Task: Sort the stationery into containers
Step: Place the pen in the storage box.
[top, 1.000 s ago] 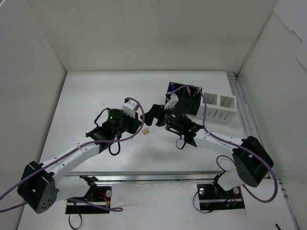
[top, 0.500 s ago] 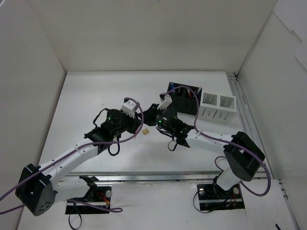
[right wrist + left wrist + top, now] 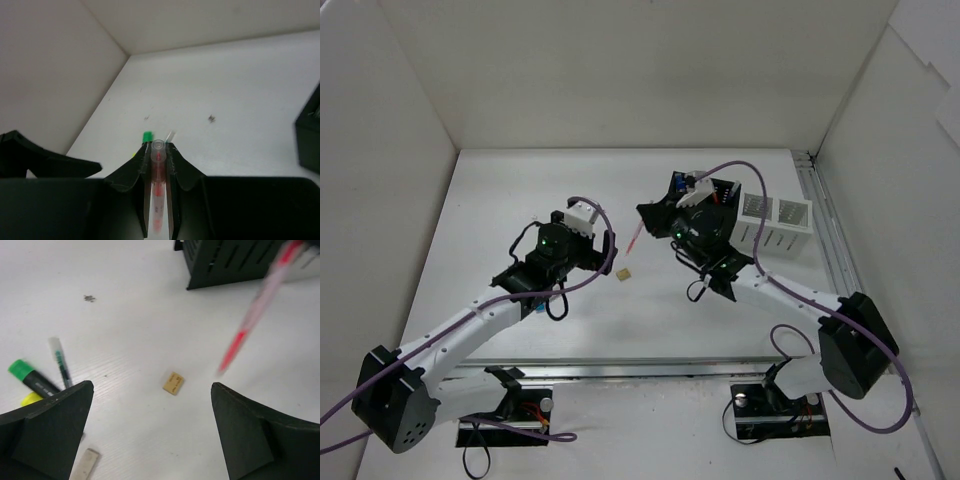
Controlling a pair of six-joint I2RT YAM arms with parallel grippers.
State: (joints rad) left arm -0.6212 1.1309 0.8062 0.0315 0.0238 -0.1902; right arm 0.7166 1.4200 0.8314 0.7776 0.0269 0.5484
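My right gripper is shut on a thin red pen, which hangs slanted above the table just left of the black organizer. In the right wrist view the red pen sits clamped between the fingers of the right gripper. My left gripper is open with nothing in it, over a small beige eraser. In the left wrist view the left gripper stands wide, the beige eraser lies ahead of it, and the blurred red pen hovers at the upper right. The white slatted organizer stands right of the black one.
Left of my left gripper lie a green highlighter, a yellow highlighter, a clear pen and a pale eraser. The black organizer stands far ahead. White walls enclose the table on three sides.
The right gripper shut on the red pen at the left gripper's tips. The left gripper opened and drew back left. The right gripper carried the pen back toward the black organizer.
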